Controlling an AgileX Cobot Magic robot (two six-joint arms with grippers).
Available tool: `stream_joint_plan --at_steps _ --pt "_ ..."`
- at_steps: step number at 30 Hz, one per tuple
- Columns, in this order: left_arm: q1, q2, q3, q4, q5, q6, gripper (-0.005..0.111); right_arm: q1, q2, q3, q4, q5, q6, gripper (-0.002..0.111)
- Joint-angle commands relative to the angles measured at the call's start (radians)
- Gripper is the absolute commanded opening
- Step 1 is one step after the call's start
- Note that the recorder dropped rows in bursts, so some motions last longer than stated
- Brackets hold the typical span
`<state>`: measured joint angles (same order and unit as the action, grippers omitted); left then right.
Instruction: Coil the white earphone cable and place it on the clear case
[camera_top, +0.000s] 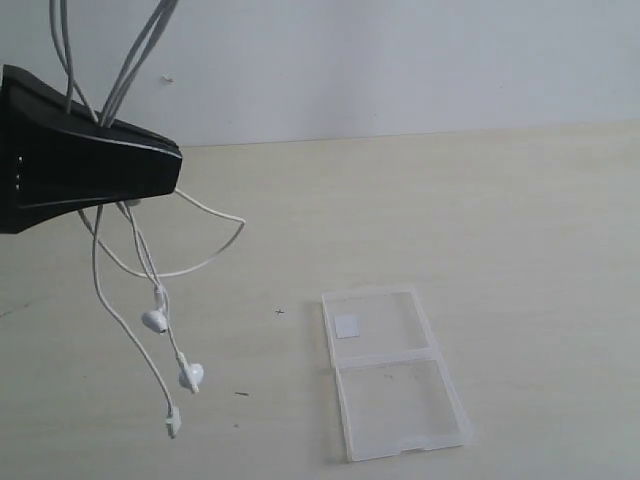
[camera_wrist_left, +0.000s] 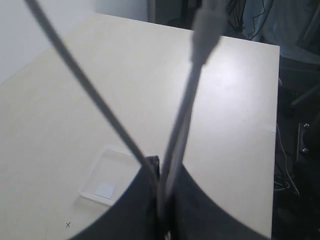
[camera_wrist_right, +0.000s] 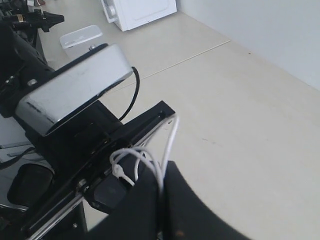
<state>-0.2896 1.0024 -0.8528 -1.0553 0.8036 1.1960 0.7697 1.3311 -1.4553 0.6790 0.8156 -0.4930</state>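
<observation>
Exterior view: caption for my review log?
Black left gripper clamps the thin white earphone cable in its jaws, earbuds dangling beside the open clear plastic case.

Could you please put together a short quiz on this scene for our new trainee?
1. True or false: the thin white earphone cable lies coiled on the flat clear plastic case.
2. Multiple choice: in the exterior view, the small white square sticker is on A) the case half farther from the camera, B) the nearer half, C) the table beside the case.
3. Short answer: is the cable clamped by the left gripper, the right gripper, or both?

Key: 1 false, since it hangs above the table with its earbuds dangling; 2 A; 3 both.
</observation>
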Motion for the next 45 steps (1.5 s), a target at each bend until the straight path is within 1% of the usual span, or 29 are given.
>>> stream_joint_plan --at_steps 1,16,18,21,24,26,29,33,35,37,41,43,45 --pt "0.001 -0.004 0.003 0.014 0.010 -0.024 0.000 0.002 -0.019 -0.009 -0.004 -0.023 0.007 0.000" --pt "0.001 -0.002 0.003 0.021 0.028 -0.030 0.000 0.002 -0.019 -0.009 0.033 -0.048 0.005 0.000" --pt "0.001 -0.002 0.003 0.021 0.028 -0.030 0.002 0.002 -0.019 -0.009 0.043 -0.055 0.005 0.000" --pt "0.001 -0.002 0.003 0.021 0.028 -0.030 0.013 0.002 -0.019 -0.009 0.048 -0.059 0.005 0.000" --pt "0.001 -0.002 0.003 0.021 0.028 -0.030 0.028 0.002 -0.019 -0.009 0.048 -0.063 0.005 0.000" --pt "0.001 -0.002 0.003 0.021 0.028 -0.030 0.033 0.002 -0.019 -0.009 0.048 -0.068 0.005 0.000" --pt "0.001 -0.002 0.003 0.021 0.024 -0.030 0.030 0.002 -0.019 -0.009 0.048 -0.064 0.005 0.000" --pt "0.001 -0.002 0.003 0.009 0.022 -0.028 0.020 0.002 -0.019 -0.009 0.048 -0.063 0.000 0.000" --pt "0.001 -0.002 0.003 -0.001 0.022 -0.026 0.021 0.002 -0.019 -0.009 0.048 -0.063 0.000 0.000" --pt "0.001 -0.002 0.003 -0.001 0.020 -0.026 0.028 0.002 -0.019 -0.009 0.051 -0.063 -0.001 0.000" --pt "0.001 -0.002 0.003 -0.025 0.014 -0.026 0.054 0.002 -0.019 -0.009 0.110 -0.063 -0.040 0.000" --pt "0.001 -0.002 0.003 -0.046 -0.001 -0.026 0.060 0.002 -0.019 -0.009 0.139 -0.065 -0.058 0.000" --pt "0.001 -0.002 0.003 -0.051 -0.011 -0.026 0.061 0.002 -0.019 -0.009 0.157 -0.065 -0.067 0.000"
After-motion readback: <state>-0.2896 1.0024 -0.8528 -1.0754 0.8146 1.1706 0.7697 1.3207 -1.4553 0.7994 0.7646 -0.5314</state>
